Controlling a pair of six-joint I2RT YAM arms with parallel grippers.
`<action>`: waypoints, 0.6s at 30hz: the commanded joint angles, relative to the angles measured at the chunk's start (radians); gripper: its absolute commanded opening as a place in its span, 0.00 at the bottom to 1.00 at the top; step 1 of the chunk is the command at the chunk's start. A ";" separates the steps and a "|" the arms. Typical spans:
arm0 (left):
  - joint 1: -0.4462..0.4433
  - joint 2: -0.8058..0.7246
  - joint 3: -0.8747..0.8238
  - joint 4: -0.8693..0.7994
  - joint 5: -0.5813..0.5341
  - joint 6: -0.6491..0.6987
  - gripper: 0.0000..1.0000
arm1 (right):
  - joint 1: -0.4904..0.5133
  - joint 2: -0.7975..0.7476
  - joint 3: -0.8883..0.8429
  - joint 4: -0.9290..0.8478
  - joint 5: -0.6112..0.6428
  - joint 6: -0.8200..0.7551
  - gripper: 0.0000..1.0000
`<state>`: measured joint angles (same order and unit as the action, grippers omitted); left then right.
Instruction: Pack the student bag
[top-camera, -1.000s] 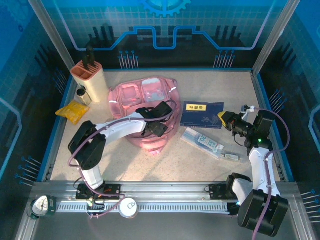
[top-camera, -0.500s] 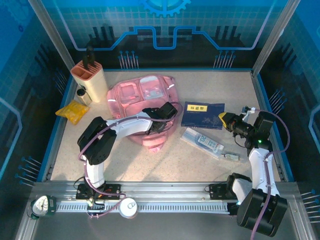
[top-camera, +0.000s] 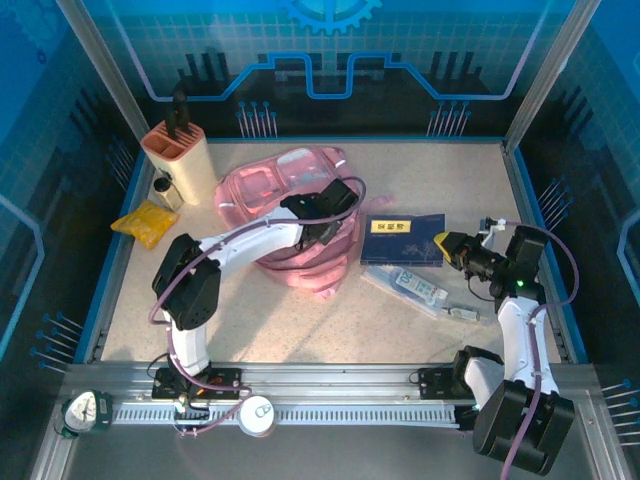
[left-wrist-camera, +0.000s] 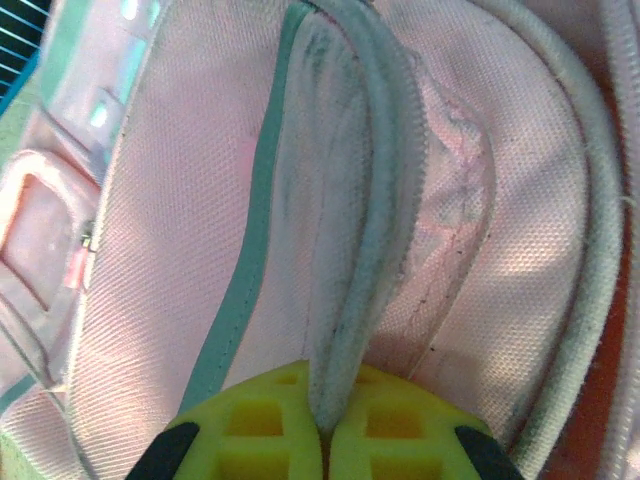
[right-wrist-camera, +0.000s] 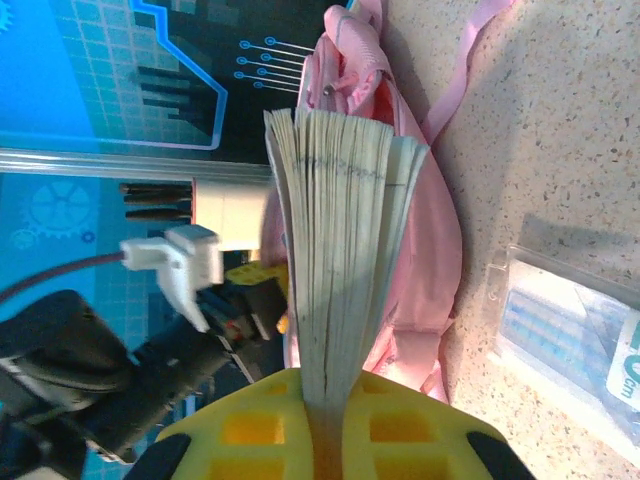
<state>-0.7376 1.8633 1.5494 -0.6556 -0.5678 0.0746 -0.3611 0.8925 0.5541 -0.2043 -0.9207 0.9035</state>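
Speckled tabletop (top-camera: 400, 340) carries the student bag (top-camera: 270, 190), slumped left of centre. The left gripper (left-wrist-camera: 322, 425) is clamped tight on a piped fold of the bag's pink fabric. The right gripper (right-wrist-camera: 316, 425) pinches the blue book (top-camera: 400, 232) by its page edge, beside the bag. From above, the left arm covers the bag's middle. A clear packet (right-wrist-camera: 570, 340) is cut off at the frame's edge.

The student bag (top-camera: 280, 195) lies in the middle of the surface (top-camera: 400, 335), with the left gripper (top-camera: 316, 240) on its right side. Left of it stand a holder (top-camera: 185, 160) and a bottle (top-camera: 165, 190), with a packet (top-camera: 145, 222) just in front of them. Right of the bag lies a book (top-camera: 400, 232), the right gripper (top-camera: 446, 244) at its right edge and a pouch (top-camera: 405, 285) just before it.
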 joint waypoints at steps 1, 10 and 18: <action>0.008 -0.066 0.115 -0.050 0.007 -0.075 0.00 | 0.019 -0.008 0.040 -0.050 -0.034 -0.049 0.00; 0.025 -0.064 0.290 -0.124 0.047 -0.164 0.00 | 0.279 -0.011 -0.004 0.181 0.143 0.106 0.00; 0.044 -0.046 0.385 -0.193 0.059 -0.241 0.00 | 0.501 0.110 -0.061 0.493 0.504 0.248 0.00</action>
<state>-0.7017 1.8576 1.8561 -0.8799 -0.5102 -0.1036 0.0799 0.9531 0.5179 0.0654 -0.5976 1.0573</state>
